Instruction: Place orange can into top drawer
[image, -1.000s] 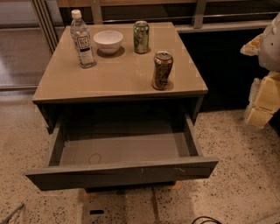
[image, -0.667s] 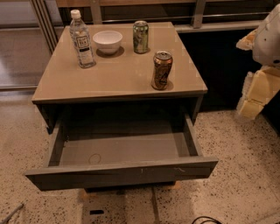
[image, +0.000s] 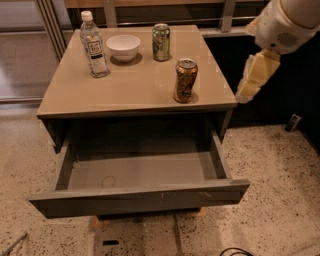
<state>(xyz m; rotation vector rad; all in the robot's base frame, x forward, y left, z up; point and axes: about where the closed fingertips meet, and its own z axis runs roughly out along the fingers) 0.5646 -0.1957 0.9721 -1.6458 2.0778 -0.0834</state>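
The orange can stands upright on the tan cabinet top, near its front right corner. The top drawer is pulled out wide open below it, and its inside shows nothing in it. My gripper hangs in the air to the right of the cabinet, about level with the can and well apart from it. The white arm body is above it at the top right.
On the cabinet top stand a clear water bottle at the back left, a white bowl beside it and a green can behind the orange can. Speckled floor surrounds the cabinet. A railing runs behind.
The arm and gripper have moved back and to the left, closer to the cabinet's right side. The cans, bottle, bowl and drawer have not moved.
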